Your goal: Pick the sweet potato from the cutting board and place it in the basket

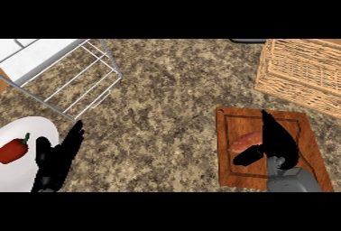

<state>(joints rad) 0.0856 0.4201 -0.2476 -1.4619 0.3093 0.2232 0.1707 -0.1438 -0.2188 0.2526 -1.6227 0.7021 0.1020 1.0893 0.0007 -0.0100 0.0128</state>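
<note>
Step in hand: grasp. My right hand (276,144) lies over the cutting board (310,135), fingers straight and thumb spread, not yet closed. The sweet potato (242,140) lies on the board at 9 o'clock of my palm, between fingers and thumb.

Next move, as I judge it: curl round it, lift, and carry toward 1 o'clock to the basket (303,72), whose interior does not show.

My left hand (57,155) rests open at 8 o'clock, beside the plate (23,126) holding a red pepper (12,151).
</note>
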